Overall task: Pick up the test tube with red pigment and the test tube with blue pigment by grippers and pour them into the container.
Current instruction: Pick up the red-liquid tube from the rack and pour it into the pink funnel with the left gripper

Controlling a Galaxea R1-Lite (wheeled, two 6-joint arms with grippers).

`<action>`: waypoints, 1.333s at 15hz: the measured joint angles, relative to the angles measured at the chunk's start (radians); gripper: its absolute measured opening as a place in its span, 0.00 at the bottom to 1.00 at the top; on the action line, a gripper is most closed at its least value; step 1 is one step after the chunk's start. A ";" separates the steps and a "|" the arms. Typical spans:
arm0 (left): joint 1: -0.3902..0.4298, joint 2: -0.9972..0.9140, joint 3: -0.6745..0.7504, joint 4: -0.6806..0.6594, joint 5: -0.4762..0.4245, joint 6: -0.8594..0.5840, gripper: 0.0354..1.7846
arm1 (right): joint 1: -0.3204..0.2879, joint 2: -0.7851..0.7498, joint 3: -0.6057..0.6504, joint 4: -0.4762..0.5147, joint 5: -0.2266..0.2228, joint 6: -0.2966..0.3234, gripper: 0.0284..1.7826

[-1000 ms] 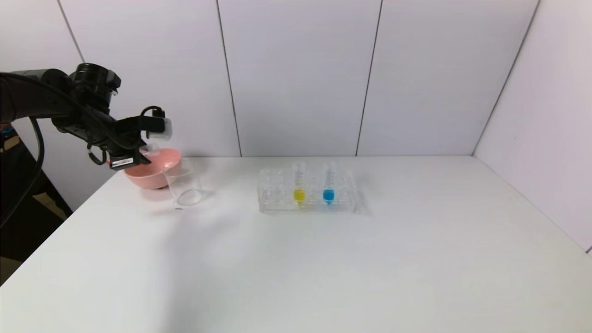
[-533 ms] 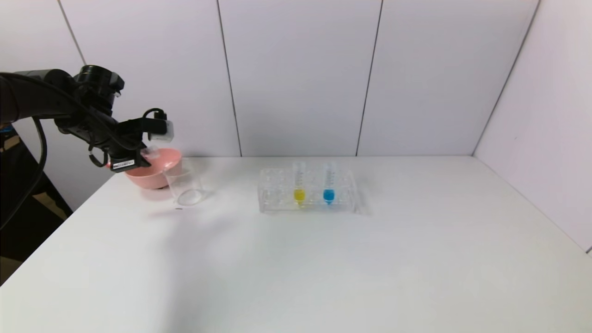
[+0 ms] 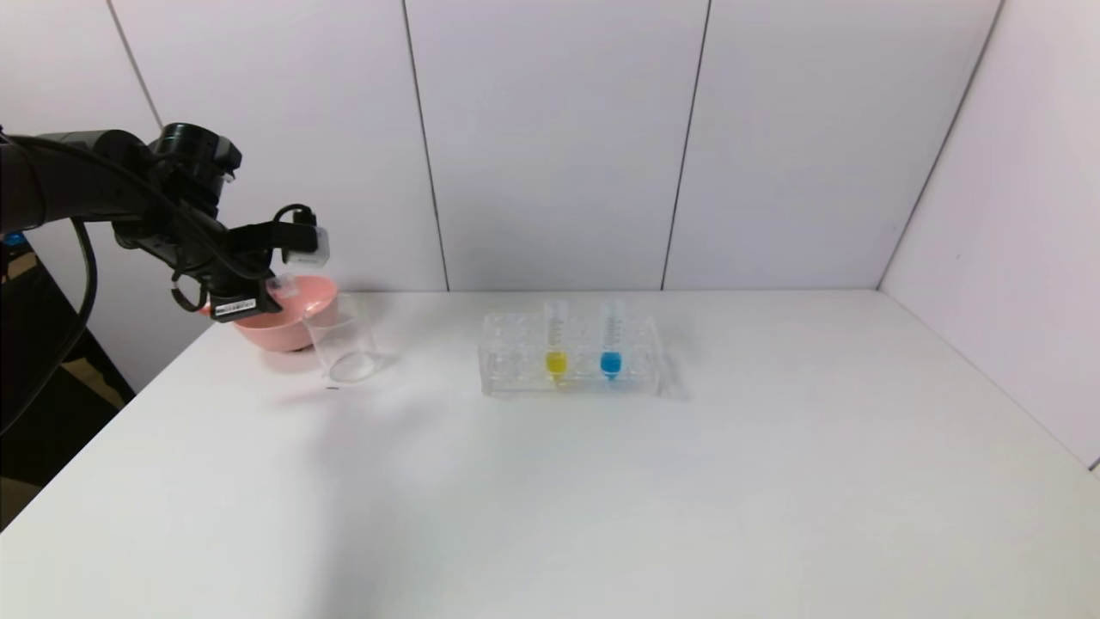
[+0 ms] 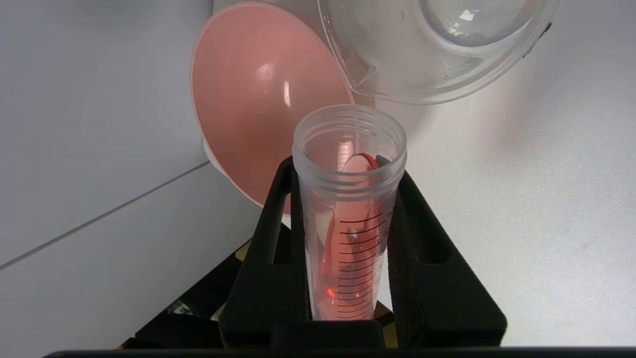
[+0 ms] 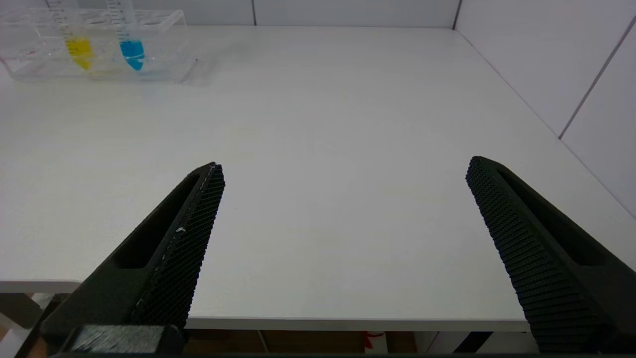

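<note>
My left gripper (image 4: 348, 171) is shut on the test tube with red pigment (image 4: 348, 238), a clear graduated tube with its open mouth pointing away from the wrist. Red liquid lies along the tube's inner wall. In the head view the left gripper (image 3: 271, 291) holds this tube (image 3: 283, 283) tilted over the pink bowl, just left of the container (image 3: 342, 344), a clear glass beaker (image 4: 437, 49). The test tube with blue pigment (image 3: 611, 342) stands upright in the clear rack (image 3: 516, 357). My right gripper (image 5: 345, 166) hangs open over the table's near edge, far from the blue tube (image 5: 131, 49).
A pink bowl (image 3: 296, 331) sits at the back left, touching the beaker; it also shows at the upper left of the left wrist view (image 4: 258, 99). A yellow-liquid tube (image 3: 556, 342) stands in the rack beside the blue one. White walls close the back and right sides.
The left arm has shifted a little to the right, carrying the red tube closer to the beaker. The rack and its tubes have not moved.
</note>
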 joint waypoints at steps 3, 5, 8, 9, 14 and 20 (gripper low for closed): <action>-0.007 0.002 0.000 0.000 0.020 0.000 0.25 | 0.000 0.000 0.000 0.000 0.000 0.000 1.00; -0.013 0.004 0.000 -0.001 0.043 -0.001 0.25 | 0.000 0.000 0.000 0.000 0.000 0.000 1.00; -0.021 0.009 0.000 -0.002 0.070 -0.008 0.25 | 0.000 0.000 0.000 0.000 0.000 0.000 1.00; -0.023 0.011 0.000 -0.003 0.081 -0.008 0.25 | 0.000 0.000 0.000 0.000 0.000 0.000 1.00; -0.035 0.014 -0.001 -0.003 0.113 -0.009 0.25 | 0.000 0.000 0.000 0.000 0.000 0.000 1.00; -0.052 0.022 -0.001 -0.006 0.155 -0.027 0.25 | 0.000 0.000 0.000 0.000 0.000 0.000 1.00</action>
